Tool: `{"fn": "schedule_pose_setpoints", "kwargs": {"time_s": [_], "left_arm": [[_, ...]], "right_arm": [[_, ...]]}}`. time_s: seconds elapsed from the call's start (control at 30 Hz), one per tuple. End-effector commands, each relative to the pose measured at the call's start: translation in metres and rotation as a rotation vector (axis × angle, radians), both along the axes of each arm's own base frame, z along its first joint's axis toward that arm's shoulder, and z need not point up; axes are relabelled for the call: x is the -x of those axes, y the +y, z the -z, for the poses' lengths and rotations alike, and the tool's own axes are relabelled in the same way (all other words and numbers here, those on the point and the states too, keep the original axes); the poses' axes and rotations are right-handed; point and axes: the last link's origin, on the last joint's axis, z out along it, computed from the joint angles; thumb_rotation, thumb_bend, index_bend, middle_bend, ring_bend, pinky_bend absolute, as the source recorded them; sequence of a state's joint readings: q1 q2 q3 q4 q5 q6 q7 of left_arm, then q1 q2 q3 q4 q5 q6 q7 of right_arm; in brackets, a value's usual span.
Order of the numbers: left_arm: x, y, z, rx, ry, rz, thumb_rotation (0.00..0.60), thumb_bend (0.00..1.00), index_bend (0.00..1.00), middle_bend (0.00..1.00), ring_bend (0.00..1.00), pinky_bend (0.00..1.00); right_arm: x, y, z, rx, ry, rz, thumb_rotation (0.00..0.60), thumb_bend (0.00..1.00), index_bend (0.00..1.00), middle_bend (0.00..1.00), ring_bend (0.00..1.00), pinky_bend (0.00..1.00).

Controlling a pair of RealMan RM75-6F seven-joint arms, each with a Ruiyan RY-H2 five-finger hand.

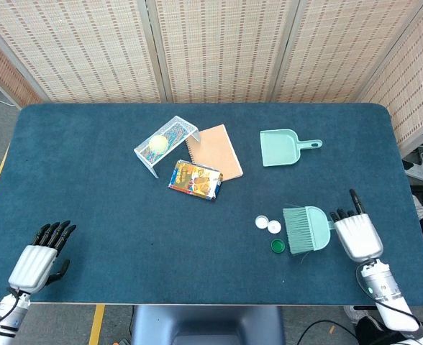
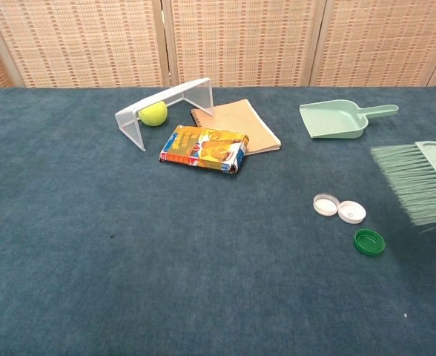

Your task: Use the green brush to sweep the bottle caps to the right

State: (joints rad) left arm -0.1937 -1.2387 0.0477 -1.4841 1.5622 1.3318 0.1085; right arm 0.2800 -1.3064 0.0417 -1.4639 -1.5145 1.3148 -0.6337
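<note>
- Your right hand (image 1: 357, 236) holds the green brush (image 1: 306, 228) by its handle, bristles pointing left and, by the chest view, seemingly lifted off the table (image 1: 89, 208).
- The bottle caps sit just left of the bristles: two white caps (image 1: 267, 224) side by side, a green cap (image 1: 278, 246) nearer.
- You're at the positioning step: carry the brush left past the caps, lower it, then drag right.
- Your left hand (image 1: 37, 258) rests near-left, fingers apart, holding nothing.

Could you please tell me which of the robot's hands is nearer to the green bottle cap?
Right. The right hand holds the brush just right of the green bottle cap; the left hand is far left.
</note>
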Motion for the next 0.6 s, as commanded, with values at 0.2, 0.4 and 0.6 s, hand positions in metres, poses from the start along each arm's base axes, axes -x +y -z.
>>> {"fn": "schedule_pose_setpoints", "kwargs": {"time_s": [0.2,0.4,0.6], "left_arm": [[0.001,0.002,-0.001,0.000,-0.006,-0.003,0.600,0.45,0.00,0.00,0.00,0.07],[0.002,0.003,-0.001,0.004,-0.007,-0.006,0.600,0.45,0.00,0.00,0.00,0.07],[0.003,0.004,-0.003,-0.002,-0.010,-0.013,0.600,0.45,0.00,0.00,0.00,0.07]], "right_arm": [[-0.093,-0.004,0.017,-0.060,0.283,-0.240,0.600,0.66,0.95,0.91,0.61,0.00],[-0.136,-0.010,0.048,-0.084,0.403,-0.288,0.600,0.66,0.95,0.91,0.61,0.00],[-0.170,-0.019,0.083,-0.084,0.520,-0.288,0.600,0.66,0.95,0.91,0.61,0.00]]}}
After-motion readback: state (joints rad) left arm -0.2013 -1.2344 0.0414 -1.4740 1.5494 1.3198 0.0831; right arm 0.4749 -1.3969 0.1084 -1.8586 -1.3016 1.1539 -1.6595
